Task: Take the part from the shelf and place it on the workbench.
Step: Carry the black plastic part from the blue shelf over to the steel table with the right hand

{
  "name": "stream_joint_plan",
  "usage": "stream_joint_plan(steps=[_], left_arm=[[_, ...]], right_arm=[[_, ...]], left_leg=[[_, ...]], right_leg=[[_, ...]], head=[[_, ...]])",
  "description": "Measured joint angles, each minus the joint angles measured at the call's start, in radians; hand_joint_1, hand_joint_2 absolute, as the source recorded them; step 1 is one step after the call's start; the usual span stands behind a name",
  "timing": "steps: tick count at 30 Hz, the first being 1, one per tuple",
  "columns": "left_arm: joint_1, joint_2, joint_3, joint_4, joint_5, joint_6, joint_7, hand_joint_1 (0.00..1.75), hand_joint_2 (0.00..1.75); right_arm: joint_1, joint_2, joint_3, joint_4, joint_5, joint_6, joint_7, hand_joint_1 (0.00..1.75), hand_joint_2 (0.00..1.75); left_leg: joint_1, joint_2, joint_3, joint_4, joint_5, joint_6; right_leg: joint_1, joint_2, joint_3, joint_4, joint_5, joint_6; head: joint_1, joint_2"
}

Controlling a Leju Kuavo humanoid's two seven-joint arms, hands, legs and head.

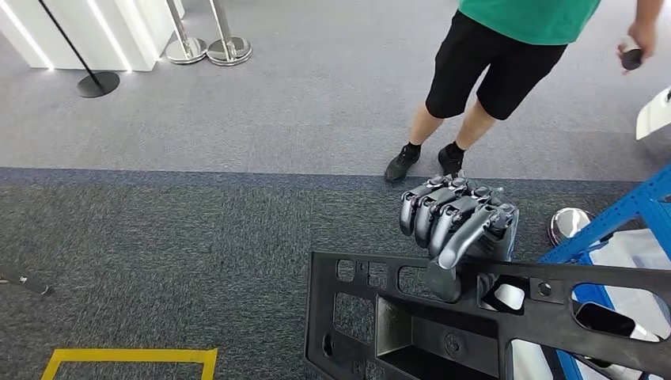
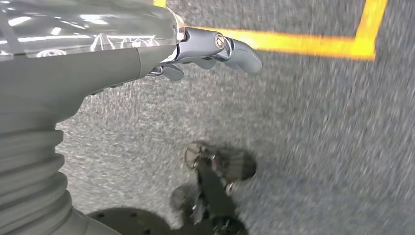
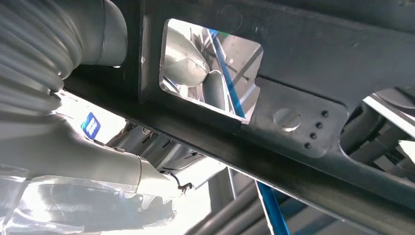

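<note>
Black plastic, cut through with rectangular openings and small round holes, makes up the part (image 1: pixel 443 332), a long flat frame that fills the head view from about 5 to 6 o'clock and reaches the picture's lower edge. The right hand (image 1: pixel 459 226) holds it at its upper rim, dark fingers (image 1: pixel 434 210) curled over the edge near the picture's centre-right, so the part hangs in the air above the grey carpet (image 1: pixel 158 237) rather than resting on any surface. In the right wrist view the same black frame (image 3: pixel 303 63) crosses close to the camera, with pale grey finger parts showing through one of its windows. At 3 to 4 o'clock in the head view a blue shelf frame (image 1: pixel 625 214) slants beside the part, with a round silver foot (image 1: pixel 570 223) on the floor just beside it. At 1 o'clock a person (image 1: pixel 506 55) in a green shirt and black shorts stands on the lighter carpet, well apart from the part, one hand holding a small dark object (image 1: pixel 631 57). Yellow floor tape (image 1: pixel 130 358) marks a corner at 7 o'clock. The left hand (image 2: pixel 210 51) hangs over the carpet in the left wrist view, fingers loosely extended and holding nothing, near a yellow line (image 2: pixel 313 44).
</note>
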Motion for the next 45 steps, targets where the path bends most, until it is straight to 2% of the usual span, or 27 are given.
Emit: stream_joint_plan(steps=[2, 4, 6, 8, 9, 10, 12, 14, 16, 17, 18, 20, 22, 23, 25, 26, 28, 29, 31, 33, 35, 37, 39, 40, 41, 43, 45], left_arm=[[0.001, 0.0, 0.001, 0.0, 0.004, 0.023, -0.001, 0.0, 1.75], [0.002, 0.002, 0.003, 0.0, 0.014, 0.061, -0.006, 0.0, 1.75], [0.0, 0.008, 0.012, 0.0, 0.04, 0.124, -0.015, 0.0, 1.75], [0.0, 0.023, 0.031, 0.0, 0.068, 0.183, -0.022, 0.0, 1.75], [0.002, 0.033, 0.042, -0.001, 0.077, 0.198, -0.024, 0.0, 1.75], [0.004, 0.045, 0.05, -0.002, 0.08, 0.202, -0.024, 0.0, 1.75], [0.006, 0.067, 0.06, -0.004, 0.081, 0.195, -0.024, 0.0, 1.75], [0.003, 0.083, 0.064, -0.005, 0.08, 0.182, -0.023, 0.0, 1.75], [0.002, 0.09, 0.069, -0.006, 0.079, 0.172, -0.019, 0.0, 1.75], [0.004, 0.09, 0.072, -0.006, 0.079, 0.169, -0.015, 0.0, 1.75], [0.006, 0.091, 0.075, -0.006, 0.079, 0.168, -0.011, 0.0, 1.75], [0.009, 0.092, 0.078, -0.006, 0.08, 0.168, -0.005, 0.0, 1.75], [0.007, 0.093, 0.079, -0.006, 0.08, 0.168, -0.001, 0.0, 1.75], [0.007, 0.093, 0.079, -0.006, 0.08, 0.168, 0.0, 0.0, 1.75], [0.011, 0.094, 0.079, -0.006, 0.079, 0.167, 0.002, 0.0, 1.75], [0.013, 0.093, 0.079, -0.006, 0.078, 0.166, 0.002, 0.0, 1.75], [0.013, 0.093, 0.079, -0.006, 0.073, 0.161, 0.005, 0.0, 1.75], [0.012, 0.093, 0.079, -0.006, 0.07, 0.159, 0.008, 0.0, 1.75], [0.01, 0.091, 0.079, -0.006, 0.065, 0.155, 0.015, 0.0, 1.75], [0.012, 0.089, 0.079, -0.006, 0.061, 0.154, 0.021, 0.0, 1.75], [0.013, 0.087, 0.079, -0.006, 0.059, 0.154, 0.027, 0.0, 1.75], [0.013, 0.085, 0.079, -0.006, 0.054, 0.153, 0.029, 0.0, 1.75], [0.016, 0.084, 0.079, -0.007, 0.05, 0.15, 0.024, 0.0, 1.75], [0.02, 0.084, 0.079, -0.008, 0.049, 0.148, 0.021, 0.0, 1.75], [0.025, 0.085, 0.079, -0.009, 0.048, 0.147, 0.018, 0.0, 1.75], [0.029, 0.088, 0.078, -0.011, 0.047, 0.146, 0.013, 0.0, 1.75], [0.026, 0.091, 0.078, -0.014, 0.047, 0.144, 0.011, 0.0, 1.75]], right_arm=[[0.0, -0.002, 0.008, 0.007, 0.0, -0.012, 0.0, 1.69, 1.75], [-0.001, -0.003, 0.017, 0.011, 0.0, -0.025, 0.0, 1.69, 1.75], [-0.001, -0.006, 0.023, 0.011, 0.0, -0.035, 0.0, 1.69, 1.75], [-0.001, -0.01, 0.028, 0.012, -0.002, -0.041, 0.0, 1.69, 1.75], [-0.002, -0.011, 0.031, 0.013, -0.002, -0.043, 0.0, 1.69, 1.75], [-0.003, -0.012, 0.034, 0.013, -0.003, -0.044, 0.0, 1.69, 1.75], [-0.004, -0.013, 0.04, 0.013, -0.002, -0.046, 0.0, 1.69, 1.75], [-0.003, -0.014, 0.042, 0.013, 0.0, -0.047, 0.0, 1.69, 1.75], [-0.001, -0.016, 0.042, 0.014, 0.001, -0.047, 0.0, 1.69, 1.75], [0.0, -0.017, 0.043, 0.014, 0.001, -0.047, 0.0, 1.69, 1.75], [0.001, -0.017, 0.043, 0.014, 0.001, -0.047, 0.0, 1.69, 1.75], [0.001, -0.018, 0.043, 0.014, 0.001, -0.047, 0.0, 1.69, 1.75], [0.001, -0.019, 0.043, 0.014, 0.001, -0.048, 0.0, 1.69, 1.75], [0.0, -0.02, 0.043, 0.015, 0.001, -0.048, 0.0, 1.69, 1.75], [-0.001, -0.02, 0.043, 0.017, 0.001, -0.05, 0.0, 1.69, 1.75], [-0.002, -0.02, 0.043, 0.019, 0.001, -0.051, 0.0, 1.69, 1.75], [-0.003, -0.022, 0.044, 0.022, -0.002, -0.053, 0.0, 1.69, 1.75], [-0.002, -0.023, 0.044, 0.024, -0.005, -0.053, 0.0, 1.69, 1.75], [0.002, -0.028, 0.044, 0.03, -0.01, -0.053, 0.0, 1.69, 1.75], [0.006, -0.032, 0.044, 0.036, -0.017, -0.051, 0.0, 1.69, 1.75], [0.007, -0.033, 0.043, 0.04, -0.025, -0.045, 0.0, 1.69, 1.75], [0.014, -0.034, 0.041, 0.04, -0.031, -0.038, 0.0, 1.69, 1.75], [0.032, -0.037, 0.037, 0.036, -0.031, -0.029, 0.0, 1.69, 1.75], [0.044, -0.037, 0.034, 0.03, -0.027, -0.025, 0.0, 1.69, 1.75], [0.054, -0.038, 0.03, 0.022, -0.023, -0.019, 0.0, 1.69, 1.75], [0.071, -0.038, 0.021, 0.004, -0.018, -0.008, 0.0, 1.69, 1.75], [0.084, -0.038, 0.01, -0.008, -0.018, 0.004, 0.0, 1.69, 1.75]], left_leg=[[-0.001, -0.028, -0.001, 0.003, 0.0, 0.0], [0.0, -0.057, -0.001, 0.01, -0.002, -0.004], [0.0, -0.083, -0.006, 0.019, -0.006, -0.012], [0.003, -0.103, -0.015, 0.022, -0.005, -0.026], [0.006, -0.113, -0.018, 0.02, -0.003, -0.033], [0.008, -0.109, -0.02, 0.021, -0.004, -0.039], [0.006, -0.059, -0.037, 0.054, -0.026, -0.048], [0.007, -0.001, -0.09, 0.167, -0.086, -0.055], [0.011, 0.012, -0.148, 0.285, -0.13, -0.062], [0.013, 0.014, -0.155, 0.3, -0.127, -0.064], [0.013, 0.019, -0.14, 0.273, -0.106, -0.064], [0.012, 0.051, -0.065, 0.136, -0.046, -0.062], [0.005, 0.082, -0.011, 0.032, -0.017, -0.048], [0.0, 0.086, -0.004, 0.017, -0.018, -0.041], [-0.002, 0.064, -0.006, 0.016, -0.017, -0.027], [-0.001, 0.053, -0.005, 0.013, -0.016, -0.021], [0.003, 0.032, -0.001, 0.008, -0.012, -0.009], [0.003, 0.022, -0.001, 0.007, -0.011, -0.006], [0.002, -0.003, -0.001, 0.007, -0.01, -0.001], [0.0, -0.029, -0.001, 0.009, -0.011, -0.001], [0.0, -0.057, 0.0, 0.014, -0.013, -0.003], [-0.001, -0.082, -0.004, 0.022, -0.016, -0.01], [0.003, -0.102, -0.009, 0.024, -0.017, -0.021], [0.005, -0.111, -0.011, 0.022, -0.016, -0.028], [0.006, -0.109, -0.012, 0.022, -0.017, -0.033], [0.004, -0.062, -0.029, 0.06, -0.044, -0.043], [0.005, -0.005, -0.08, 0.17, -0.105, -0.051]], right_leg=[[-0.001, 0.006, -0.03, 0.045, 0.007, 0.001], [-0.005, 0.02, 0.014, -0.063, 0.081, -0.001], [-0.009, 0.061, 0.068, -0.188, 0.132, -0.005], [-0.007, 0.081, 0.083, -0.227, 0.135, -0.011], [-0.005, 0.072, 0.084, -0.23, 0.137, -0.017], [-0.005, 0.06, 0.087, -0.236, 0.14, -0.024], [-0.006, 0.034, 0.095, -0.248, 0.144, -0.038], [-0.003, 0.005, 0.099, -0.254, 0.144, -0.048], [0.0, -0.024, 0.1, -0.253, 0.141, -0.05], [0.001, -0.037, 0.1, -0.253, 0.139, -0.049], [0.001, -0.05, 0.102, -0.253, 0.137, -0.048], [0.002, -0.072, 0.109, -0.253, 0.131, -0.042], [0.008, -0.092, 0.115, -0.251, 0.124, -0.032], [0.011, -0.1, 0.117, -0.251, 0.122, -0.027], [0.011, -0.116, 0.12, -0.25, 0.118, -0.017], [0.008, -0.108, 0.122, -0.246, 0.113, -0.011], [0.001, -0.057, 0.099, -0.191, 0.077, -0.002], [-0.002, -0.026, 0.069, -0.13, 0.047, 0.001], [-0.003, 0.001, -0.007, 0.009, -0.006, 0.003], [-0.003, 0.006, -0.04, 0.049, 0.007, 0.001], [-0.003, 0.022, 0.001, -0.062, 0.086, -0.005], [-0.004, 0.06, 0.054, -0.188, 0.14, -0.011], [-0.001, 0.075, 0.071, -0.228, 0.144, -0.017], [-0.001, 0.064, 0.072, -0.231, 0.146, -0.022], [-0.001, 0.053, 0.076, -0.237, 0.148, -0.028], [-0.003, 0.03, 0.086, -0.251, 0.152, -0.041], [-0.001, 0.002, 0.092, -0.256, 0.151, -0.049]], head=[[0.0, 0.0], [0.0, 0.0], [0.0, 0.0], [0.0, 0.0], [0.0, 0.0], [0.0, 0.0], [0.0, 0.0], [0.0, 0.0], [0.0, 0.0], [0.0, 0.0], [0.0, 0.0], [0.0, 0.0], [0.0, 0.0], [0.0, 0.0], [0.0, 0.0], [0.0, 0.0], [0.0, 0.0], [0.0, 0.0], [0.0, 0.0], [0.0, 0.0], [0.0, 0.0], [0.0, 0.0], [0.0, 0.0], [0.0, 0.0], [0.0, 0.0], [0.0, 0.0], [0.0, 0.0]])
